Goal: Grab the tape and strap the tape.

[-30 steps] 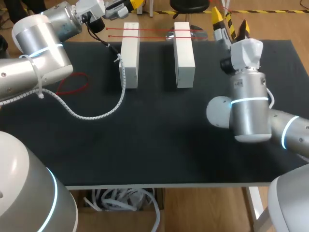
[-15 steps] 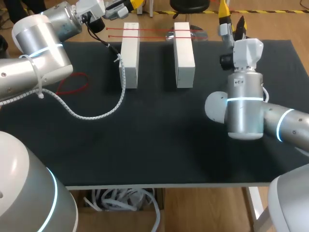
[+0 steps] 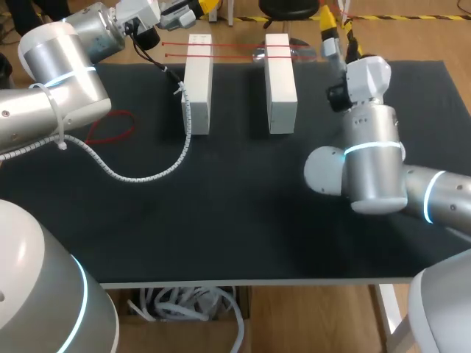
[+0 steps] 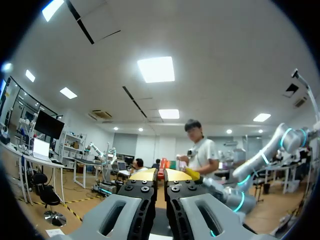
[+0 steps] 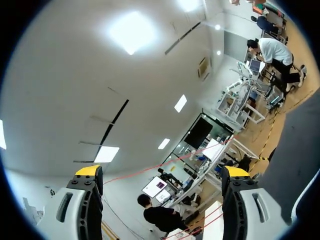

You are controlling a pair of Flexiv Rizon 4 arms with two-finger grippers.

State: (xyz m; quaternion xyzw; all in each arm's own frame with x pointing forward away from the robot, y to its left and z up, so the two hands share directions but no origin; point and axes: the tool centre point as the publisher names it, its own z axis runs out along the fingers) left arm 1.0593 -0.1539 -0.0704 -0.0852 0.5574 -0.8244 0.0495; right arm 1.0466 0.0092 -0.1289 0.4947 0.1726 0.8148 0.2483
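Tape strands, two, across two white blocks

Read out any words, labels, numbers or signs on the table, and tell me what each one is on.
No readable text anywhere on the table.
Left white block: plain, no print.
Right white block: plain, no print.
Red tape stretched across both blocks: no marking visible.
Black mat: no label or sign.

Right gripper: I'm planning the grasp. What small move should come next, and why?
Probably tilt the right gripper down toward the red tape where it runs past the right white block. Its fingers stand wide open, point upward and hold nothing, and the tape lies close beside it.
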